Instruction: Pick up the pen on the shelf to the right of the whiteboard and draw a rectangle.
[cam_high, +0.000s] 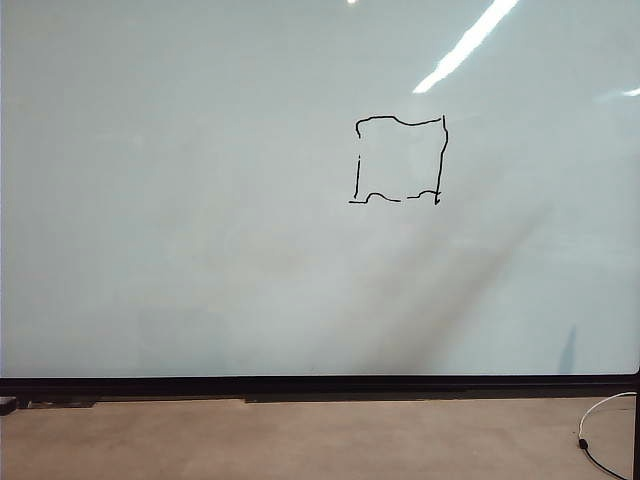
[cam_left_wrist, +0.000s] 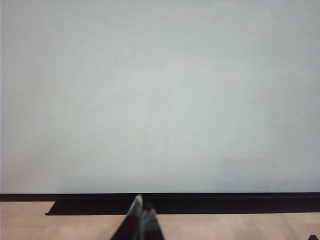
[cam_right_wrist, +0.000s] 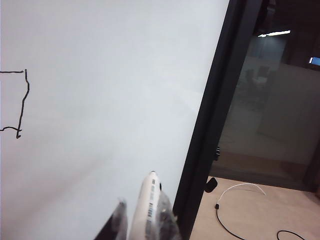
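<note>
Rectangle (cam_high: 398, 160) drawn on whiteboard (cam_high: 200, 250), right of centre, small gaps in outline. Right gripper (cam_right_wrist: 145, 220) jaws clamp pen (cam_right_wrist: 145, 205), long axis pointing toward board's right edge, rectangle well left. Left gripper (cam_left_wrist: 141, 212) jaws closed, empty, low near board's frame.

The exterior view looks straight at the whiteboard (cam_high: 200, 250) from a bit back, with the rectangle (cam_high: 398, 160) right of the middle. The left wrist view also faces the board head-on, over the left hand (cam_left_wrist: 142, 212) at the frame's bottom. The right wrist view is tilted and looks past the right hand (cam_right_wrist: 145, 220) at the board's right edge. It shares the rectangle's side with the exterior view.
</note>
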